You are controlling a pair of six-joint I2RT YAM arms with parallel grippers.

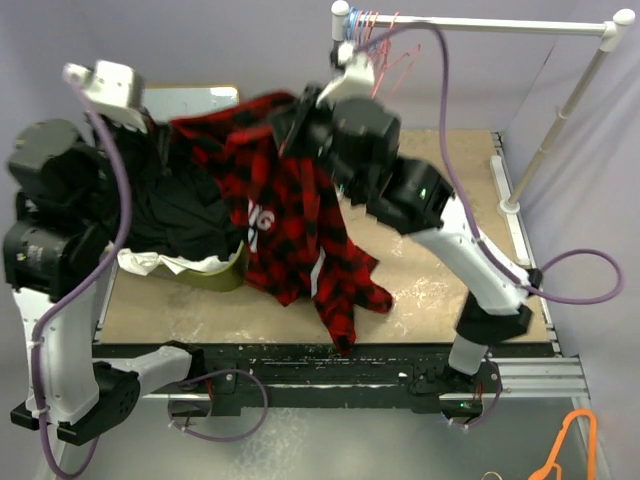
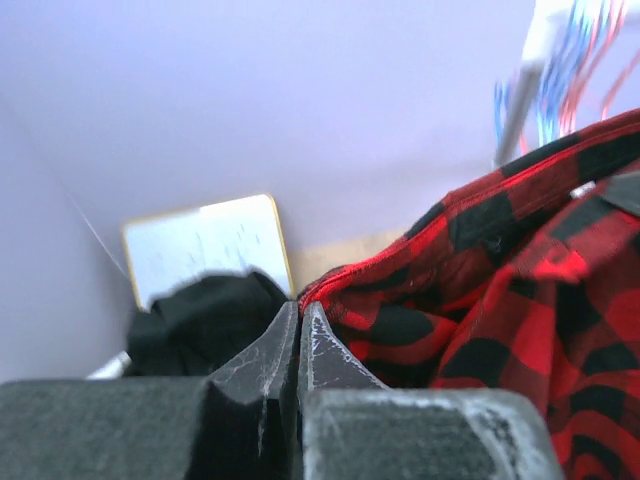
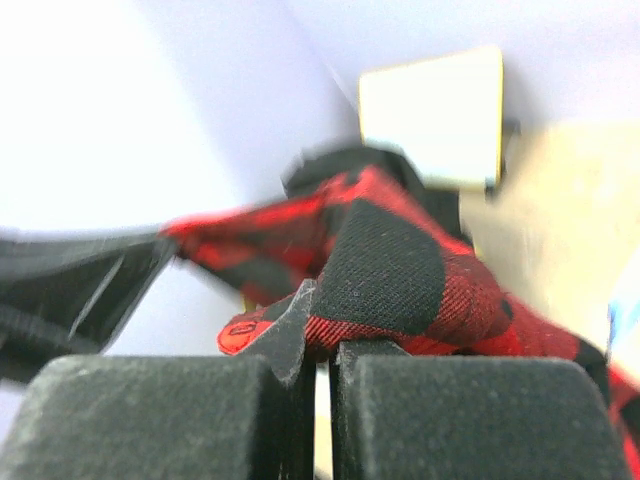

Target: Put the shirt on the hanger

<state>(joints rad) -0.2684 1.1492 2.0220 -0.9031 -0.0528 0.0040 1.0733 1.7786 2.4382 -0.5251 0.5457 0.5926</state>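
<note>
Nearest you, the tail of the shirt (image 1: 330,270) trails down onto the table (image 1: 440,290), close to its near edge. From there the cloth climbs away from you to a raised top edge. That edge is the shirt's long axis for this move, and it runs left to right between your two arms.

Your left gripper (image 2: 300,312) is pinched tight on a red seam at the left end, with no gap showing between its fingers. The black garment (image 1: 185,210) and the white cloth (image 1: 150,262) lie heaped in a green basket under and beside that arm, so take care not to drag them along. Your right gripper (image 3: 320,338) is clamped on a fold of check at the right end, where the fabric bunches over its pads.

The hanger (image 1: 388,52) lies farther off. It hangs with other wire hangers at the left end of the rail (image 1: 480,24), up, far and slightly right of the right jaws. Your right arm is much the nearer of the two, and the left is well apart from the hanger across the shirt's width.

By my reading, the shirt has to travel far and right, led by its right end. I cannot tell from these views which part of the shirt each jaw has hold of, collar or hem.
</note>
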